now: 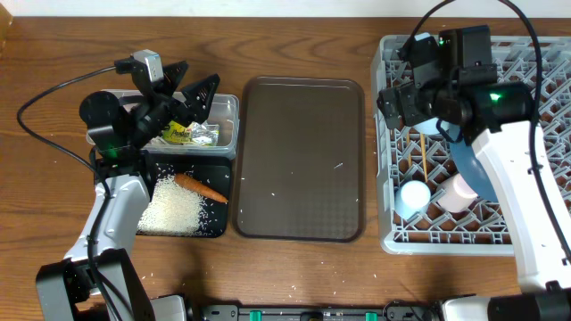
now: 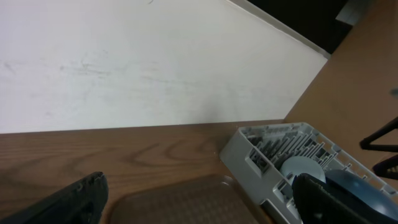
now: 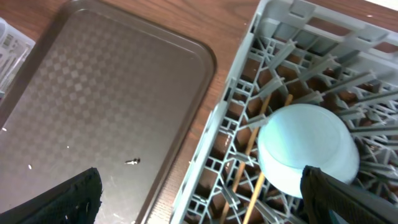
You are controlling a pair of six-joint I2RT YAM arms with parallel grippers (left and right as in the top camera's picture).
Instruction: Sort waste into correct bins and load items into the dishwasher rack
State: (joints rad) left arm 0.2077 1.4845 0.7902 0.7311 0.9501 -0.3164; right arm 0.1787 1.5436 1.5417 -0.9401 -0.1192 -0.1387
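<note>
Rack [image 1: 389, 234], right table edge, holds plate [image 1: 466, 169], cups [image 1: 413, 198], bowl [image 3: 308, 146], chopsticks [image 3: 252, 149]; rice [image 1: 174, 209], carrot [image 1: 201, 187] in black tray [image 1: 219, 219], packet [image 1: 178, 134] and seemingly foil [image 1: 207, 135] in tub [image 1: 234, 120], left edge; left claw [image 1: 194, 80], right claw [image 3: 199, 177] wide, empty; nearly done.

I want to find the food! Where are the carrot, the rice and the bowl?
carrot [image 1: 200, 187], overhead view, middle of its orange body.
rice [image 1: 174, 212], overhead view, centre of the white heap.
bowl [image 3: 308, 148], right wrist view, middle of its pale round surface.
</note>
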